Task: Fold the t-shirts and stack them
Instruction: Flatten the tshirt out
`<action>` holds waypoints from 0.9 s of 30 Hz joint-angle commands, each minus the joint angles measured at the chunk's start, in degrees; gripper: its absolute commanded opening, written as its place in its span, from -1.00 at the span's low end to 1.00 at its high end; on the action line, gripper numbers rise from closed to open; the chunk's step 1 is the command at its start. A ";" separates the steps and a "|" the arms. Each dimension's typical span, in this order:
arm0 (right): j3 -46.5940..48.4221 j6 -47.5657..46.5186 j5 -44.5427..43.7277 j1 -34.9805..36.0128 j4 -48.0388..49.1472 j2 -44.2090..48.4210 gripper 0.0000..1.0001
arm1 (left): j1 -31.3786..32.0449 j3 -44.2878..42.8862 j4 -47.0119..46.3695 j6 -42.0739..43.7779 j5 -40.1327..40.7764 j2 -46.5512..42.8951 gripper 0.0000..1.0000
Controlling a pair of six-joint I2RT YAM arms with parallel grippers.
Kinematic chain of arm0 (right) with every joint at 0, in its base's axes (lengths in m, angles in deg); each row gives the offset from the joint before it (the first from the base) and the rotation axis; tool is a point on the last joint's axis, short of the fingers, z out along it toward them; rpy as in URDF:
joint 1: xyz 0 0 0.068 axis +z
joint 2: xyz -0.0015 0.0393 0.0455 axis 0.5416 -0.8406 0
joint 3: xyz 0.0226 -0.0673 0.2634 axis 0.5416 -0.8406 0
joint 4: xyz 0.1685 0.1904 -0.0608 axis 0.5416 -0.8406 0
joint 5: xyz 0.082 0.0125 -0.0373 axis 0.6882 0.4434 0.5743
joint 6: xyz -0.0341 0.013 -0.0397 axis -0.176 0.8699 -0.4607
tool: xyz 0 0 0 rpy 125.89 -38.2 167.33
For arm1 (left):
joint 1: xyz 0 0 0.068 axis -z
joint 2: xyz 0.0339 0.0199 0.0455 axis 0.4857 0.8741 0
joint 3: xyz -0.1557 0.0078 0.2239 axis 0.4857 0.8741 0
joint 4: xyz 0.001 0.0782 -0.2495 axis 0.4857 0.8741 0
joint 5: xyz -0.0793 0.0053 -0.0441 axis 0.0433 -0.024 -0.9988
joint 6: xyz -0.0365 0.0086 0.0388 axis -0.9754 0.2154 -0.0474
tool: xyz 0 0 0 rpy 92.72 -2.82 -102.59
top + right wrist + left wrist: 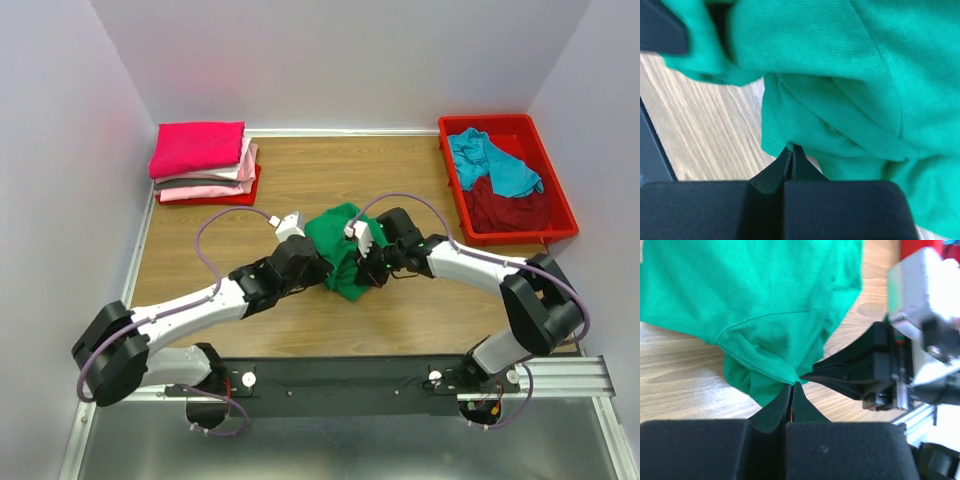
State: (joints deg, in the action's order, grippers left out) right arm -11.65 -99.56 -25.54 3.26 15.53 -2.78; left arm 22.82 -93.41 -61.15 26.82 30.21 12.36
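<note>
At the far left corner of the wooden desk [300,170] sits the stack of folded t-shirts [205,168], a hot pink t-shirt [198,147] on top and a light pink t-shirt [220,187] lower down.

Toward the middle of the desk, the left gripper [792,388] has its fingers pressed together on a hem of the green t-shirt [335,232]. Only a thin fold of cloth sits at the very tips. The shirt lies in a crumpled heap at the centre of the desk, not spread and not folded.

Just beside it, the right gripper [791,149] is likewise closed narrow on an edge of the same shirt. The two sets of tips nearly meet at the heap's near side.

At the far right corner the red bin [485,121] holds a teal t-shirt [495,165] and a dark red t-shirt [510,210], both loose.

This looks like the step of opening the green shirt out before folding. The next move probably calls for drawing the two grips apart along the hem, so the cloth spreads flat. Both pinches are shallow, so a quick pull might slip one free.
</note>
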 commanded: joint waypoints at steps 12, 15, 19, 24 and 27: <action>15.01 -15.78 -19.39 -1.95 -23.61 19.28 -0.99 | -0.11 -2.19 3.67 9.22 8.07 -26.31 -1.00; 20.64 -16.92 -26.07 -2.83 -26.34 20.78 -0.99 | -0.29 -7.01 6.66 11.68 12.11 -29.83 -1.00; 28.82 -17.54 -28.99 -7.66 -28.90 21.23 -0.99 | -0.29 -12.03 9.12 14.76 16.43 -33.54 -1.00; 34.62 -19.64 -31.27 -12.84 -28.99 23.16 -0.99 | -0.29 -16.78 10.27 17.92 20.03 -37.58 -1.00; 37.17 -20.17 -31.62 -15.04 -29.43 24.12 -0.99 | -0.29 -19.07 11.41 19.33 21.61 -39.95 -1.00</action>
State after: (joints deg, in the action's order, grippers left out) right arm 22.21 -117.81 -53.88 -9.79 -11.47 19.19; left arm 22.71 -110.15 -51.62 43.00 45.76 -25.52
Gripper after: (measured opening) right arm 0.006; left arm 0.009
